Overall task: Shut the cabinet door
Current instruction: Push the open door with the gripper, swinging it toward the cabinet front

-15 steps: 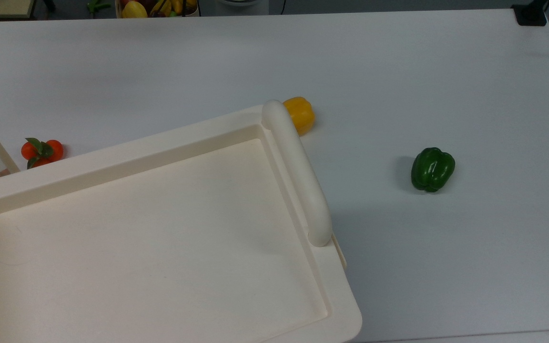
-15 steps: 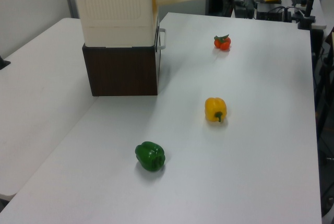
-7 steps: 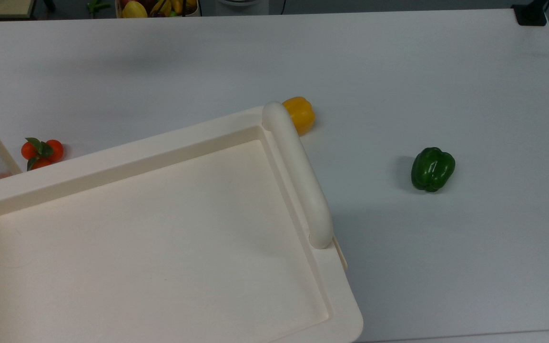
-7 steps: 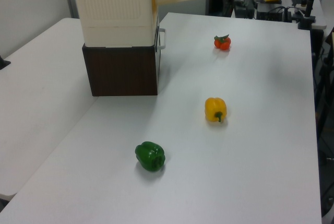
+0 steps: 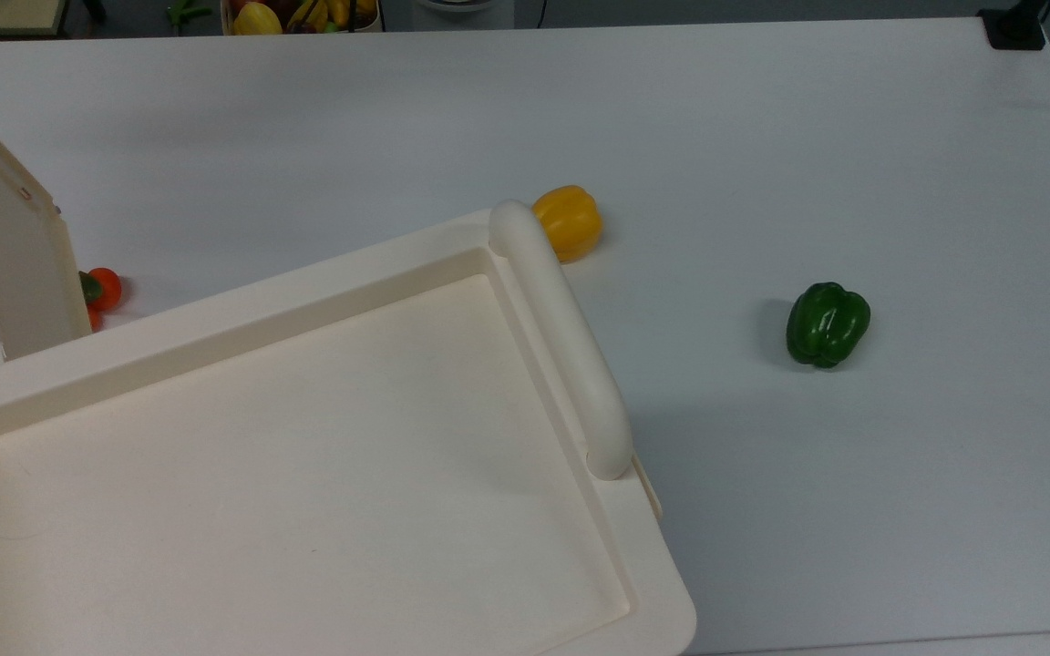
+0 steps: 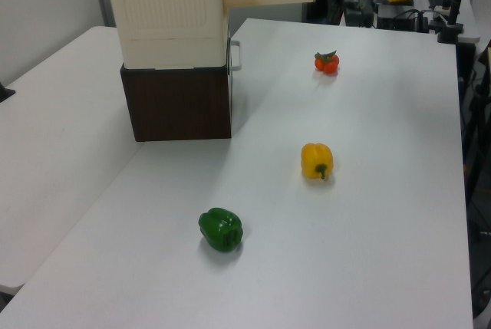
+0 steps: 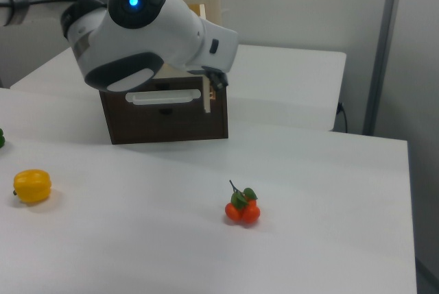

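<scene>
Now the cabinet door stands open. In the top view it rises as a cream panel at the far left, with small dots along its upper edge, just beyond the back corner of the cabinet's recessed top. In the left view it juts out from the cabinet's upper front corner toward the left view's right, above the counter.

In the right view the robot arm's white housing sits in front of the cabinet's upper part. A dark tip of the pincer pokes out beneath it, close to the cabinet's front edge. The pincer is shut, but we cannot tell whether it touches the door.

Compared with half a second ago, the door has swung. The top view now shows more of its broad face, and it covers part of the tomato cluster. The cabinet top and its tube bar have shifted slightly. The yellow pepper and green pepper lie where they were.
</scene>
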Robot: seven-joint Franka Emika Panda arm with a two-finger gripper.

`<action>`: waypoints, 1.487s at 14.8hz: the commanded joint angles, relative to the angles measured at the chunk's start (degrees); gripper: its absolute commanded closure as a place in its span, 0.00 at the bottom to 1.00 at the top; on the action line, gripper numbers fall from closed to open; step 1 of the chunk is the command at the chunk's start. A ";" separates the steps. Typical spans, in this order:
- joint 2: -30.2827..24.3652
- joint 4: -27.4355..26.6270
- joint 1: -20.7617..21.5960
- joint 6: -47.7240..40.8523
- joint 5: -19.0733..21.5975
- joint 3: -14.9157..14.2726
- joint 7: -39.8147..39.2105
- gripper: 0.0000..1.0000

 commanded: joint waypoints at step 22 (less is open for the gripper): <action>12.98 7.78 10.41 26.30 -0.81 18.59 -2.01 1.00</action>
